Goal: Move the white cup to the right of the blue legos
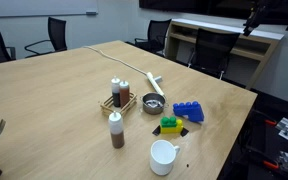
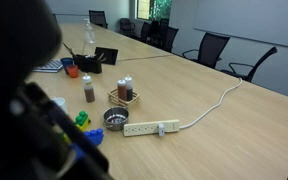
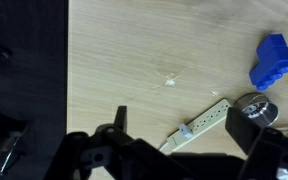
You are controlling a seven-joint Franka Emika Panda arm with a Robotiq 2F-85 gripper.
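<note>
The white cup [image 1: 164, 157] stands upright near the table's front edge, in front of the green-and-yellow lego cluster [image 1: 170, 125]. In an exterior view it is partly hidden behind my dark arm [image 2: 59, 102]. The blue legos [image 1: 188, 111] lie beside the grey metal bowl [image 1: 153, 103]. They also show in an exterior view [image 2: 92, 135] and at the right edge of the wrist view [image 3: 274, 60]. My gripper [image 3: 184, 135] is open and empty, high above the table over the power strip [image 3: 199, 122]. The cup is out of the wrist view.
A caddy with shakers [image 1: 117, 97] and a brown sauce bottle [image 1: 116, 130] stand left of the bowl. The power strip's cable [image 1: 114, 55] runs across the table. Office chairs [image 1: 49, 35] surround the table. The table edge [image 3: 68, 60] shows in the wrist view.
</note>
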